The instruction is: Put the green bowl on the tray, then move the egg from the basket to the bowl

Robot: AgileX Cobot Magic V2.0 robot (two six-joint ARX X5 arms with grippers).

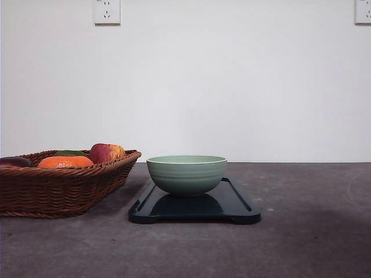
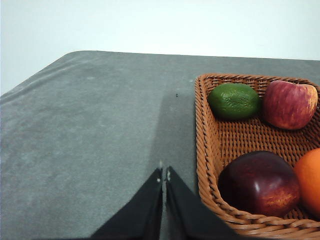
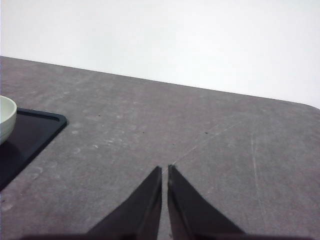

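The egg is hidden among the fruit in the basket [image 2: 215,145], so you cannot place it; expect it light, smooth and fragile, and pinch its middle gently. The green bowl [image 1: 186,173] sits on the tray [image 1: 237,205]. Left gripper [image 2: 164,176] and right gripper [image 3: 165,171] are closed, empty. Mind the wicker rim; the table [image 1: 313,231] is open.

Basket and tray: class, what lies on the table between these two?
Nothing. In the front view the stretch between the basket and the tray is bare grey table, apart from shadow. The green bowl sits on the tray itself.
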